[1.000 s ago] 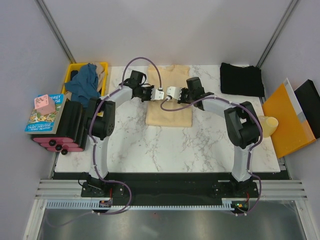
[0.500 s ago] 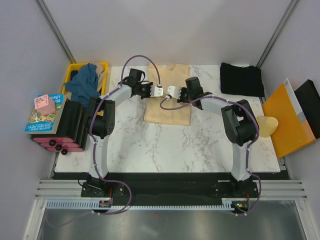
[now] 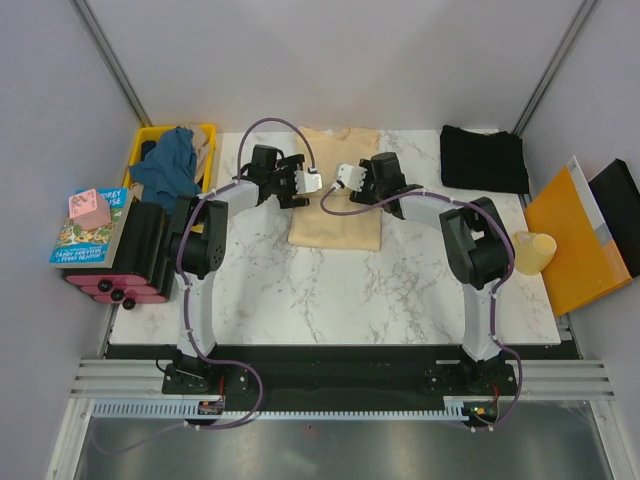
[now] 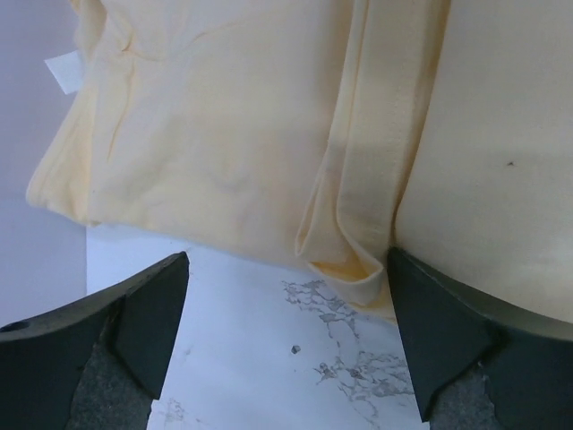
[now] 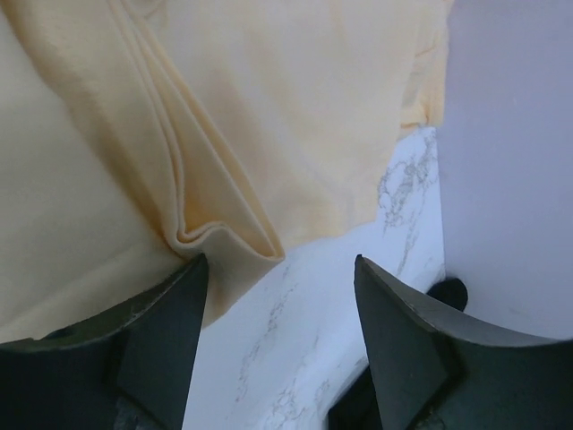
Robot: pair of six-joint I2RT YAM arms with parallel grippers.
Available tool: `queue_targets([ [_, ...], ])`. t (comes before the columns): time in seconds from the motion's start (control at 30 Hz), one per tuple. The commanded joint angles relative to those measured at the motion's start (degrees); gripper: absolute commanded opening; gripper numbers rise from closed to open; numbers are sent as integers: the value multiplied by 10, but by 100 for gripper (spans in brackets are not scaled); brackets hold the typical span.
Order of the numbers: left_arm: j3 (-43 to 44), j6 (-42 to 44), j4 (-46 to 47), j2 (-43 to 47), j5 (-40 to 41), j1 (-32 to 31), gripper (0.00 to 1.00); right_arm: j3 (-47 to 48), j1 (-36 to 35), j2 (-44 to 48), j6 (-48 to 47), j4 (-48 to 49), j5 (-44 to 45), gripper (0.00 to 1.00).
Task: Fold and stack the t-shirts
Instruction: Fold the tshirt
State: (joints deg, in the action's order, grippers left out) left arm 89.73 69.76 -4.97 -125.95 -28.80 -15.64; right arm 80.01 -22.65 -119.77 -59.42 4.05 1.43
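The pale cream-yellow t-shirt (image 3: 335,210) lies folded on the marble table (image 3: 330,290), toward the back middle. My left gripper (image 3: 306,181) hovers at its left edge and stands open. In the left wrist view the left gripper (image 4: 286,331) has bare marble between its fingers, and a fold of the cream shirt (image 4: 354,242) lies by the right finger. My right gripper (image 3: 346,174), also open, is at the shirt's right side. In the right wrist view the right gripper (image 5: 282,331) has a cream fold (image 5: 224,237) beside its left finger. The black t-shirt (image 3: 485,158) rests at back right. The teal-blue t-shirt (image 3: 165,168) sits in the crate.
A yellow crate (image 3: 205,135) stands at back left. Books (image 3: 85,228) and black-and-pink items (image 3: 135,255) line the left edge. An orange folder (image 3: 570,245) and a small cream object (image 3: 535,250) lie at the right edge.
Both grippers were shut on the cream shirt's folded edge and have now opened and let it go. They have shifted slightly toward the back, and the shirt lies flat.
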Motion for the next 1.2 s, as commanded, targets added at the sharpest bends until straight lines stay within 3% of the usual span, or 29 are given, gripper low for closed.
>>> queue_targets([
  [0.0,-63,-49,126,47,38,5,99,11,1,-1,26,74,85,73],
  [0.13,-81,-73,184,59,66,4,100,16,2,-5,38,97,135,70],
  [0.47,-68,-88,298,51,109,-11,99,54,0,1,83,35,137,68],
  [0.53,-61,-88,301,51,101,-11,100,90,1,2,103,-42,76,61],
  [0.57,-58,-97,300,55,97,-11,99,110,2,0,119,-91,43,52],
  [0.63,-45,-112,267,63,62,-11,100,184,4,-20,142,-215,-57,32],
  [0.67,-33,-116,231,69,41,-10,99,213,6,-29,160,-254,-90,5],
  [0.7,10,-112,118,70,-22,-9,98,253,7,-37,175,-278,-133,0],
  [0.77,64,-93,-16,53,-78,-9,55,284,9,-60,199,-330,-170,0],
  [0.8,116,-74,-128,45,-126,-9,20,305,10,-65,207,-339,-179,0],
  [0.83,130,-77,-150,39,-139,-10,2,315,10,-79,213,-355,-200,0],
  [1.03,256,9,-352,-57,-176,-9,2,392,25,-140,257,-405,-282,0],
  [1.17,280,51,-395,-89,-184,-8,2,397,31,-161,264,-407,-301,0],
])
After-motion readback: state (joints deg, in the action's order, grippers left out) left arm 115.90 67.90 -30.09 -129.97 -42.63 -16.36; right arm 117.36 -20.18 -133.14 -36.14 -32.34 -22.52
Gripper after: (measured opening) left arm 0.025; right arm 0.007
